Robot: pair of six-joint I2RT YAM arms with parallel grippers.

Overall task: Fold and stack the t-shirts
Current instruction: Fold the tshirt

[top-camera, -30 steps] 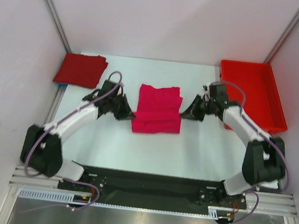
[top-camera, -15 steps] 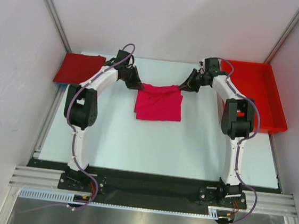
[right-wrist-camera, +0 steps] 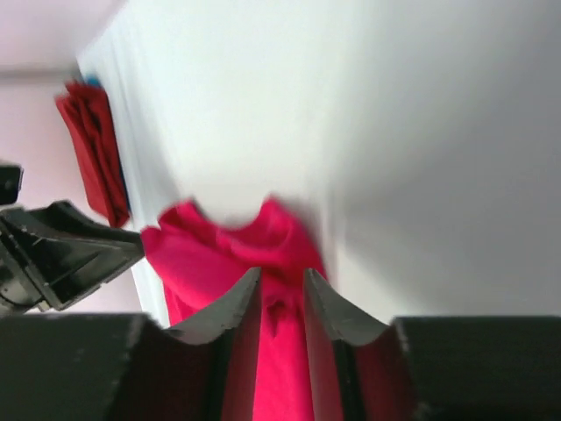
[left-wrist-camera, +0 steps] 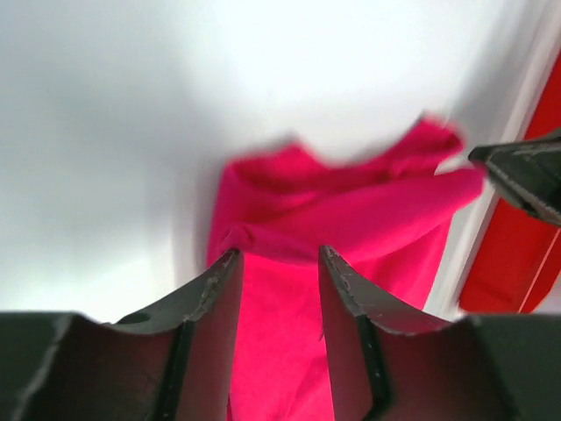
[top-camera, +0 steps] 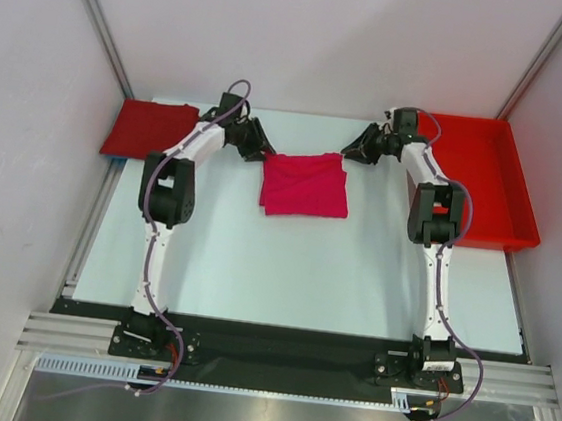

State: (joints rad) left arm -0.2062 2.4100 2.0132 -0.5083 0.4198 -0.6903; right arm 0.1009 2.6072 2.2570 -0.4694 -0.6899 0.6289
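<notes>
Magenta t-shirt (top-camera: 306,185) folded flat; left gripper (top-camera: 266,155), right gripper (top-camera: 349,153) at far corners, both released.

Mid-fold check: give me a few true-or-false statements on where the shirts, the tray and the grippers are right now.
1. The magenta-pink cloth t-shirt lies between the left gripper and the right gripper. True.
2. The darker crimson cloth t-shirt is stacked on the pink one. False: it lies apart, at the far left corner.
3. The bright red plastic tray holds a shirt. False: no cloth shows in it.
4. The left gripper's jaws stand apart. True.
</notes>
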